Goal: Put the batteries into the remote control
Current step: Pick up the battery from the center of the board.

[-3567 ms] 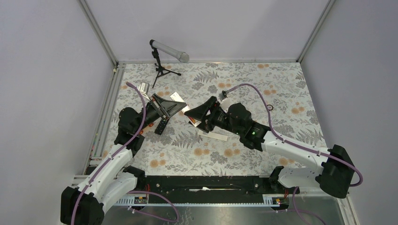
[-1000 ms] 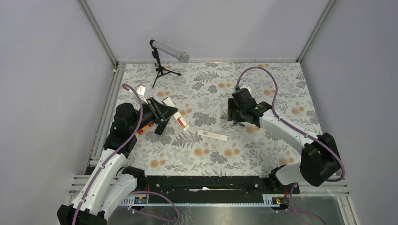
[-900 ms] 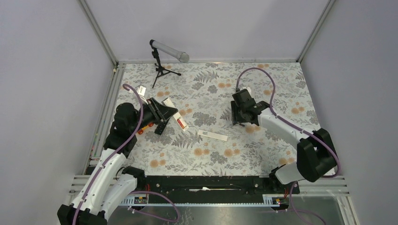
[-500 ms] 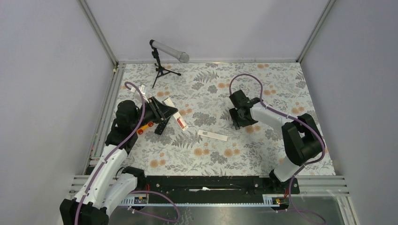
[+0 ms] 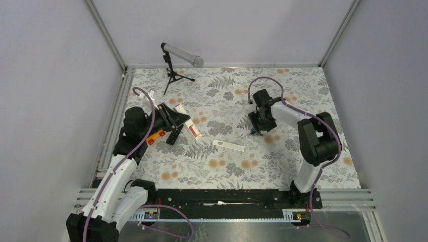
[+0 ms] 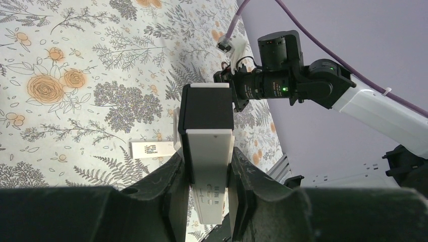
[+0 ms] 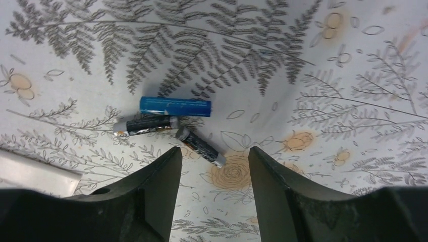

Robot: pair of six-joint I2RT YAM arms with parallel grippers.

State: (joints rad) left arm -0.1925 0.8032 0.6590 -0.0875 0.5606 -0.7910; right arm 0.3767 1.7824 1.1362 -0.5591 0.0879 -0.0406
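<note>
My left gripper (image 5: 176,118) (image 6: 208,160) is shut on the remote control (image 6: 207,133), a white body with a black upper section, held off the table at the left. Three batteries lie together on the floral cloth: a blue one (image 7: 175,105) and two dark ones (image 7: 146,124) (image 7: 199,146). My right gripper (image 5: 256,126) (image 7: 213,152) is open and empty, pointing down just above them, with the nearest dark battery at the mouth of its jaws. A white cover strip (image 5: 228,145) (image 6: 151,149) lies flat in the middle.
An orange toy car (image 5: 155,136) and a black remote (image 5: 174,135) lie under the left arm. The white and red piece (image 5: 193,130) beside them is the remote control in my left gripper. A microphone on a small tripod (image 5: 174,63) stands at the back left.
My right arm has swung from the centre to the right middle and turned its open gripper down over the batteries. The left gripper has kept hold of the remote and shifted slightly.
</note>
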